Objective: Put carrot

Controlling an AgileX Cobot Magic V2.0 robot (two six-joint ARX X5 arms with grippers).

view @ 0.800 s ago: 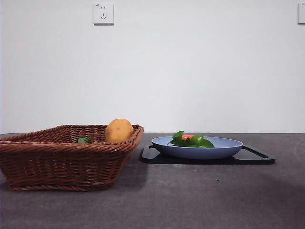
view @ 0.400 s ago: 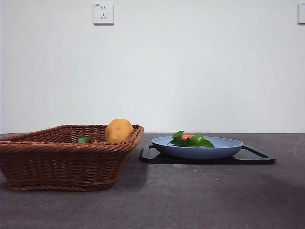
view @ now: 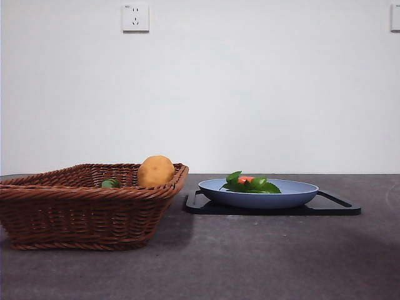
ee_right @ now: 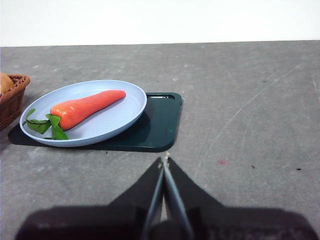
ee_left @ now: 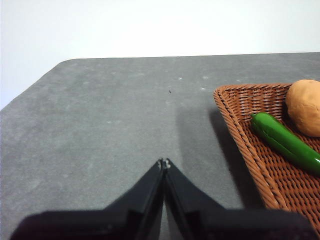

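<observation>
Resting orange-red carrot [ee_right: 86, 107], green-leaved.

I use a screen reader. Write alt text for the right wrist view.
An orange carrot with green leaves lies on a pale blue plate atop a dark tray on a grey table. The shut right gripper waits short of the tray.

Light is even and fairly bright in all three views, and the white wall [view: 250, 94] is close to washed out, most of all along the top of both wrist views. Soft shadows fall on the grey desk [view: 250, 262] right of the basket [view: 81, 212] and under the plate [ee_right: 90, 112]. Both tools, left tool [ee_left: 164, 162] and right tool [ee_right: 164, 161], show as blurred black shapes at the bottom edge.
</observation>
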